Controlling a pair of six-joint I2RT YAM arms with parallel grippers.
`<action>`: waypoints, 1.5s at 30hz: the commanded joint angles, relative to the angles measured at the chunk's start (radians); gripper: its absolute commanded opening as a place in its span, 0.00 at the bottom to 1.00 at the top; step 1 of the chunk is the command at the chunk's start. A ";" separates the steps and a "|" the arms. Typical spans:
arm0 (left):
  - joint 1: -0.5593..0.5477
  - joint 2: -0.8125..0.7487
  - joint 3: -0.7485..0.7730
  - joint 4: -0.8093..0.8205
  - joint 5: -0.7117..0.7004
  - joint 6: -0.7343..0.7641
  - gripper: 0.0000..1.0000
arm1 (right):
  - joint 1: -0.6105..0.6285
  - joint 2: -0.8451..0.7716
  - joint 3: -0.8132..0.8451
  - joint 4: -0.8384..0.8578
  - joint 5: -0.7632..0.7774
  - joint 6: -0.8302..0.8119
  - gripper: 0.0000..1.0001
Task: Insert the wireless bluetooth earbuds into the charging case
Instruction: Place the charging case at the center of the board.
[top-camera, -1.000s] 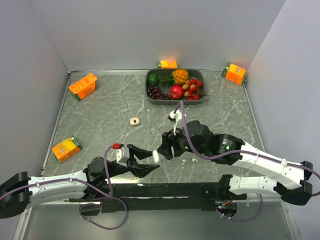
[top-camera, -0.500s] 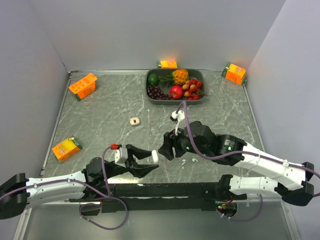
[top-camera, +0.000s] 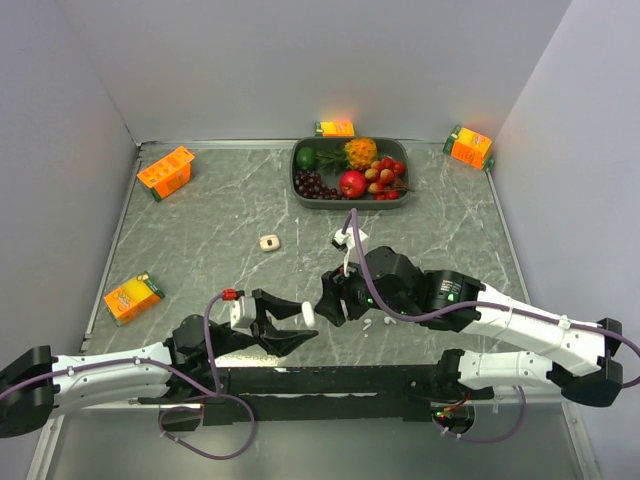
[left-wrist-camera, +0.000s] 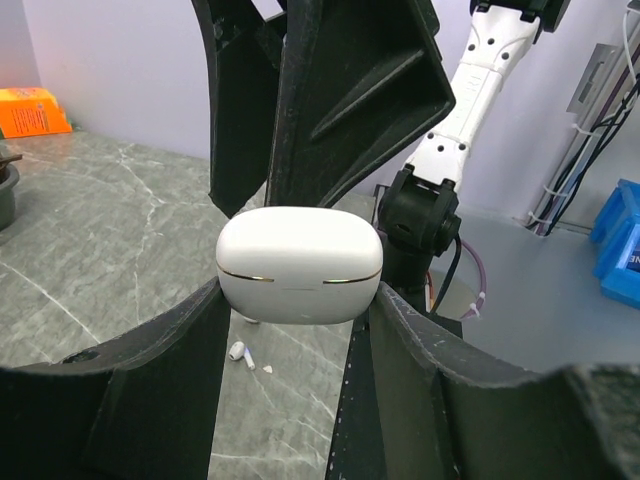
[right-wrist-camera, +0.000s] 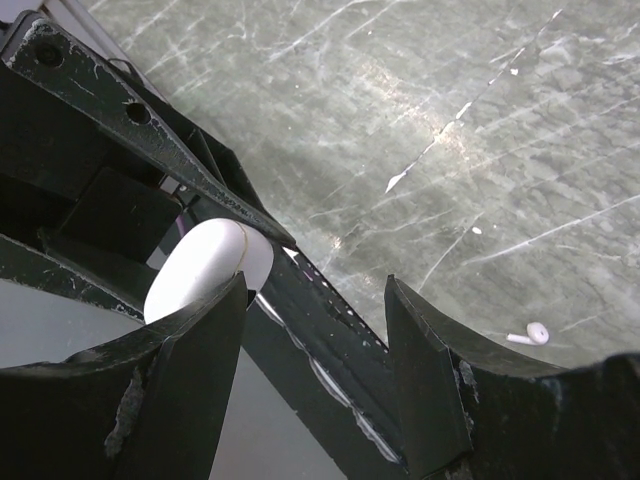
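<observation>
Between the arms, the half-open left tool (left-wrist-camera: 298, 312) pinches the charging case (left-wrist-camera: 300, 262).

The overhead view looks down from the near edge; both wrist views sit close — each catches the glossy white rounded plastic case (left-wrist-camera: 299, 265).

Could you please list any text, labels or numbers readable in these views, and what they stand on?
No text is readable.
Four orange printed cardboard cartons: print too small to read.
Glossy white rounded plastic case: no marking visible.
</observation>
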 joint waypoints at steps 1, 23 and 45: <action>-0.007 -0.002 0.029 0.025 -0.004 0.013 0.01 | 0.033 0.014 0.053 0.031 -0.027 0.000 0.66; -0.009 -0.015 0.035 -0.007 -0.007 0.008 0.01 | 0.075 0.004 0.088 0.004 0.044 -0.003 0.67; -0.007 -0.123 0.012 -0.084 0.082 0.002 0.01 | -0.198 -0.056 -0.076 0.275 -0.629 0.183 0.99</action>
